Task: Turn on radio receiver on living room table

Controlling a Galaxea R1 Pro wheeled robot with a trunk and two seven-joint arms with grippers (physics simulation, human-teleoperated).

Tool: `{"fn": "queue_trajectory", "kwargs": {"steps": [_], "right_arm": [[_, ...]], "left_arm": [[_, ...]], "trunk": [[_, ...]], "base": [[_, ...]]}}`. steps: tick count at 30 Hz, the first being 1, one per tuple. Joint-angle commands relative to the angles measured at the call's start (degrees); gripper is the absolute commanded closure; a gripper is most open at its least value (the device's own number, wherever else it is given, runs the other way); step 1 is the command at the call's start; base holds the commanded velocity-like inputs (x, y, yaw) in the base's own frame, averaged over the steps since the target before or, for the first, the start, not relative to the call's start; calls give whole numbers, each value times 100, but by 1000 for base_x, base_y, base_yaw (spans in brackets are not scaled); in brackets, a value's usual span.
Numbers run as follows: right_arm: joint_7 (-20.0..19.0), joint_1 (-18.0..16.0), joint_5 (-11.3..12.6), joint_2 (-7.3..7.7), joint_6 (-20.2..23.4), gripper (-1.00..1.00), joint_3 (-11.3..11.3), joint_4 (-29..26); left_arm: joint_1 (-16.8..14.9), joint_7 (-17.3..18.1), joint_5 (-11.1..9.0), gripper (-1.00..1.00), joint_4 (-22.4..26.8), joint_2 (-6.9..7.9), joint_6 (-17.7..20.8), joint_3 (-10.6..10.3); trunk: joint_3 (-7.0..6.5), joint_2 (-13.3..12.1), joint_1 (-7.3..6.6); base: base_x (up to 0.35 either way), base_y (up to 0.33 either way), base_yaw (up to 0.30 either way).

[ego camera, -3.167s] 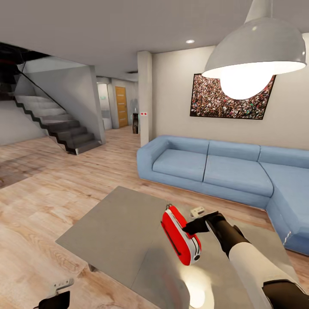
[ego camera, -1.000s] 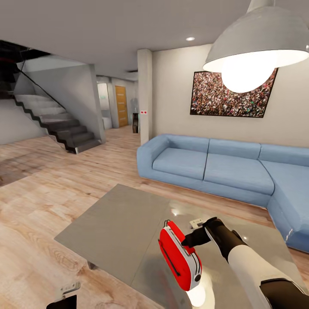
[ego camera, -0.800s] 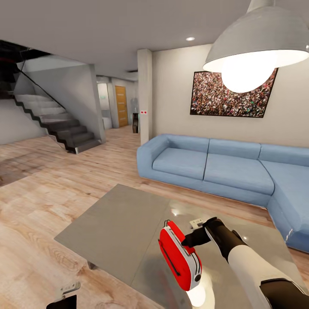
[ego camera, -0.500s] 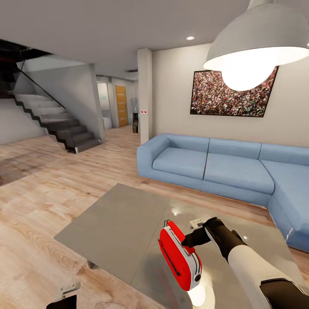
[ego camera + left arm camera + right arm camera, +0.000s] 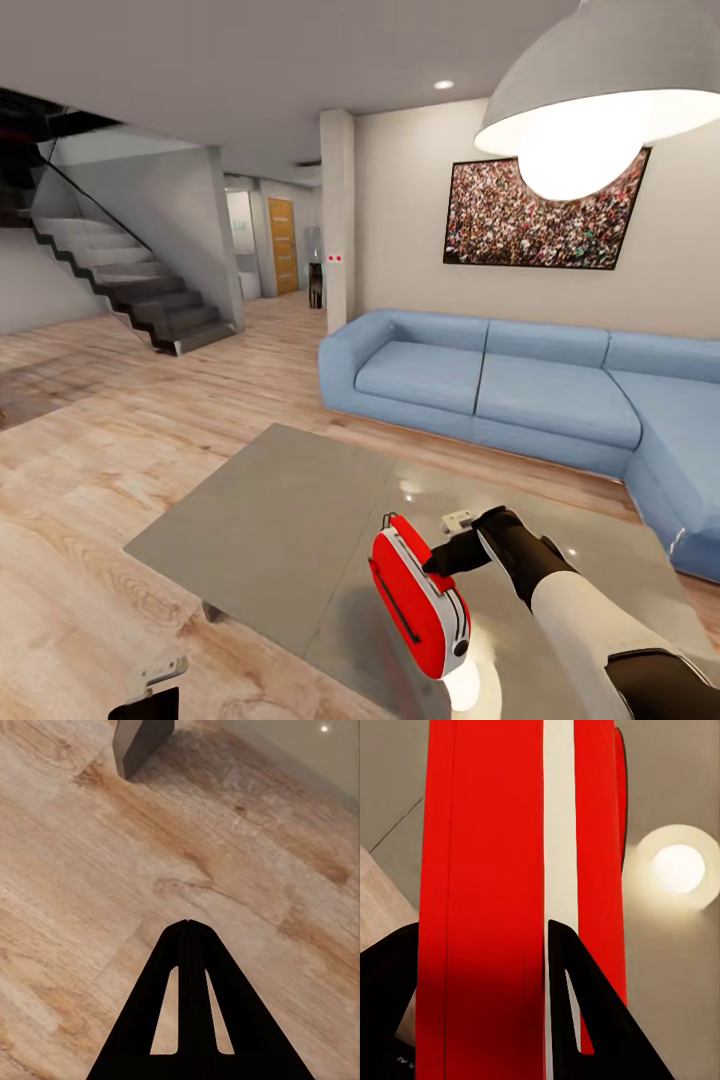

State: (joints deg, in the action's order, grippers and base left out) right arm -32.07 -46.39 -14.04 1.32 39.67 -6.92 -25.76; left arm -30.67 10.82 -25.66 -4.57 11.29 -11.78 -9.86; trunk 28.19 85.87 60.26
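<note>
The red radio receiver point(image 5: 420, 600) with white sides is tilted on its edge over the grey table point(image 5: 270, 520), its dark wire handle pointing away from me. My right gripper point(image 5: 432, 562) is shut on it from the right side. In the right wrist view the black fingers point(image 5: 585, 1020) flank the radio's red body point(image 5: 487, 870) and white band. My left gripper point(image 5: 150, 690) hangs low at the left over the wood floor, and its fingers point(image 5: 189, 924) meet at the tip, shut on nothing.
A blue sectional sofa point(image 5: 500, 390) stands behind and to the right of the table. A white pendant lamp point(image 5: 590, 100) hangs above, and its glare point(image 5: 679, 866) reflects on the tabletop. A table leg point(image 5: 139, 742) is near my left gripper. Stairs point(image 5: 130, 290) rise at the left.
Since the earliest frame the radio in my right gripper sits slightly lower and nearer. Over the last second only the view has shifted a little; arm and radio hold still.
</note>
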Motion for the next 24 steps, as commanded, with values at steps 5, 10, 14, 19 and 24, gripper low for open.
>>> {"fn": "queue_trajectory", "kwargs": {"steps": [5,10,14,19,24], "right_arm": [[-1,-2,33,0,5,100,6,8],[-1,-2,34,0,5,100,6,16],[4,-2,33,0,6,100,2,18],[86,-2,35,0,6,100,1,18],[149,-10,-10,-97,-101,100,41,71]], "left_arm": [[0,-1,0,100,0,-4,0,2],[0,-1,0,100,0,-4,2,2],[0,-1,0,100,0,-4,3,2],[0,-1,0,100,0,-4,4,2],[35,-10,8,100,0,-142,-20,-4]], "trunk": [[90,202,110],[90,202,110],[90,202,110],[90,202,110],[90,202,110]], "base": [[0,0,0],[0,0,0],[0,0,0],[0,0,0],[0,0,0]]}}
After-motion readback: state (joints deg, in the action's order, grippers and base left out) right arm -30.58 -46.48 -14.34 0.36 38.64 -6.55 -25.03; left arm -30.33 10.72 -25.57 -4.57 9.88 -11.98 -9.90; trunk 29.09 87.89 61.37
